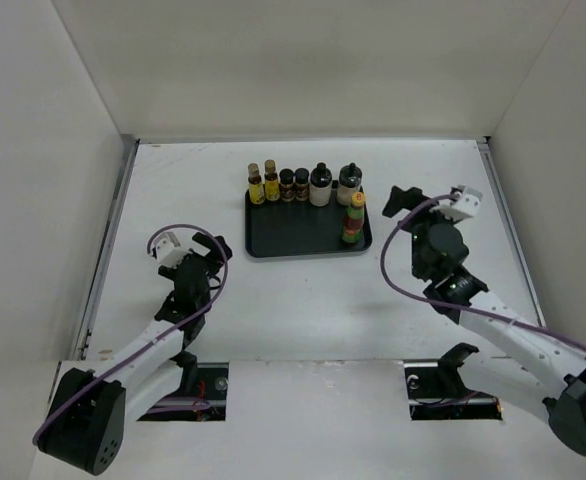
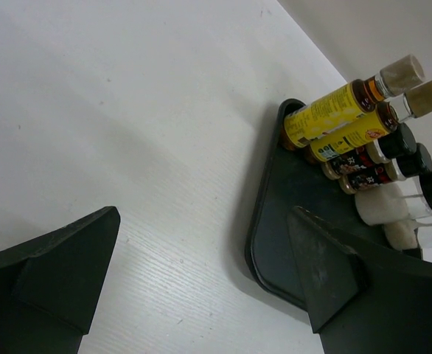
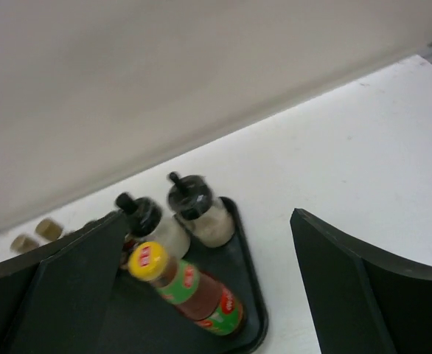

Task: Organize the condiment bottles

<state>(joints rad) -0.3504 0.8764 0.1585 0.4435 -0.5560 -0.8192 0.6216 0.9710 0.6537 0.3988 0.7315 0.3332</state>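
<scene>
Near left: left gripper [image 1: 195, 242] over bare tabletop [image 1: 303, 310], jaws wide apart, nothing between them, close to the tray [image 1: 293, 235] and on its near-left side. Near right, a little farther in: right gripper [image 1: 431, 200] likewise spread wide and empty, just beside the tray's right edge, clear of every bottle.

On the tray, nearest of the condiment bottles: red bottle [image 1: 354, 218], green at the neck and yellow-capped, upright by the right rim, alone in front of the row. From the right wrist, seen just beyond the spread fingers [image 3: 61, 287] and not touched by them.

Farther, along the tray's far edge, left to right: two yellow-labelled bottles [image 1: 256, 187] with tan caps, two dark jars [image 1: 287, 186], two white bottles [image 1: 320, 187] with black caps. All upright, close side by side, like kinds paired.

Counted: seven, all on the tray, none held, none seen loose on the tabletop. Judged nearly finished, perhaps finished: sorted by kind and lined up. Left to do, if anything: bringing the red one into line with the rest, though with hardly any room for it at the far edge. Otherwise only drawing both arms back toward the near edge.
</scene>
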